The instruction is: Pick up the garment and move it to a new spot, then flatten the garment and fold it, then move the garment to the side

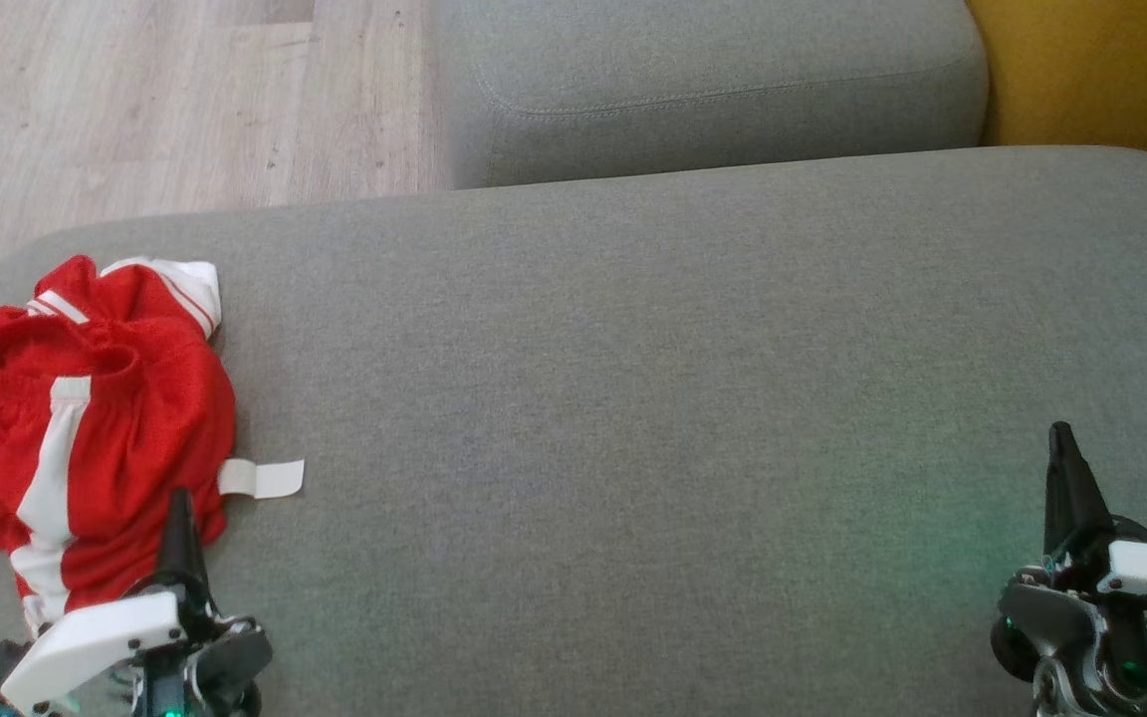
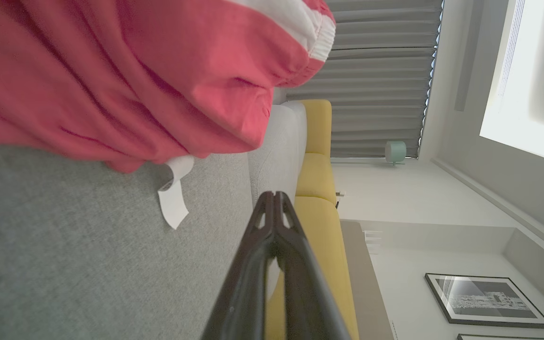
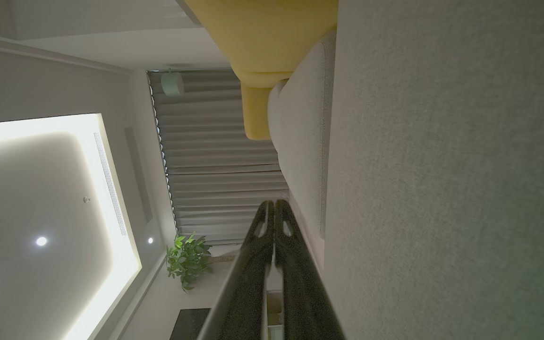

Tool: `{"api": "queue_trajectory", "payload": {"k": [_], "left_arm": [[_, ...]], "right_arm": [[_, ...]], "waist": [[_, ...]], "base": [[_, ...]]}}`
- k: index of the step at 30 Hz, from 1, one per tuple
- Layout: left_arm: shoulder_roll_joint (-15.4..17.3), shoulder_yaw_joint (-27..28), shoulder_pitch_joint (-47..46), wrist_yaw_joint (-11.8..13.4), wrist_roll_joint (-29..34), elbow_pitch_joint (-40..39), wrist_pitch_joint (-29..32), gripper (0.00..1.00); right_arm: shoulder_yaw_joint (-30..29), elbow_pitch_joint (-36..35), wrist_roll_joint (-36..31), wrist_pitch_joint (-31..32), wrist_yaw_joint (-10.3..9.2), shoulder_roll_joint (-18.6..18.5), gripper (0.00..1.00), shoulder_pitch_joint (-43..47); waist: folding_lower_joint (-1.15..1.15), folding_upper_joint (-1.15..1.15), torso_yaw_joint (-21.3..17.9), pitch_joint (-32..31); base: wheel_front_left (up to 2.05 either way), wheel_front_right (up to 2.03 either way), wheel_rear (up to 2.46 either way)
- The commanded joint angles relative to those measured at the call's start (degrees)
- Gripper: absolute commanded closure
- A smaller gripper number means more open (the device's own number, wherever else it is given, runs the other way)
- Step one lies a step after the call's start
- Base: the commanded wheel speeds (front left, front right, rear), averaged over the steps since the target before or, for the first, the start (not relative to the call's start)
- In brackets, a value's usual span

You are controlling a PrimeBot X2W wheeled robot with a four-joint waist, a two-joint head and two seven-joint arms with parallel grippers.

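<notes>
The garment [image 1: 96, 418] is a red piece with white stripes, crumpled in a heap at the left end of the grey sofa seat [image 1: 633, 398]. A white label strip [image 1: 270, 479] sticks out of its right side. My left gripper [image 1: 178, 498] is shut with nothing in it, its tip over the heap's near edge. In the left wrist view the garment [image 2: 125, 75] bulges to the upper left of the shut left gripper [image 2: 276, 194], apart from it. My right gripper [image 1: 1061, 433] is shut and empty at the lower right, far from the garment; the right wrist view shows the right gripper [image 3: 274, 203] above bare cushion.
A second grey cushion [image 1: 713, 90] lies behind the seat, with a yellow cushion [image 1: 1091, 70] at the far right. Pale wooden floor [image 1: 135, 110] shows at the upper left. The seat's left edge runs close by the garment.
</notes>
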Motion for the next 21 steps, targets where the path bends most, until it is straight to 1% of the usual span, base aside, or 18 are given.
{"api": "queue_trajectory", "payload": {"k": [1,21], "left_arm": [[0.2,2.1,-2.7,-0.4,-0.3,-2.1,0.4,1.00],[0.2,2.1,-2.7,-0.4,-0.3,-2.1,0.4,1.00]], "right_arm": [[1.2,-2.2,-0.4,0.3,-0.04,-0.3,1.00,-3.2],[1.2,-2.2,-0.4,0.3,-0.04,-0.3,1.00,-3.2]], "waist": [[0.00,0.00,0.0,0.0],[0.00,0.00,0.0,0.0]], "base": [[0.00,0.00,0.00],[0.00,0.00,0.00]]}}
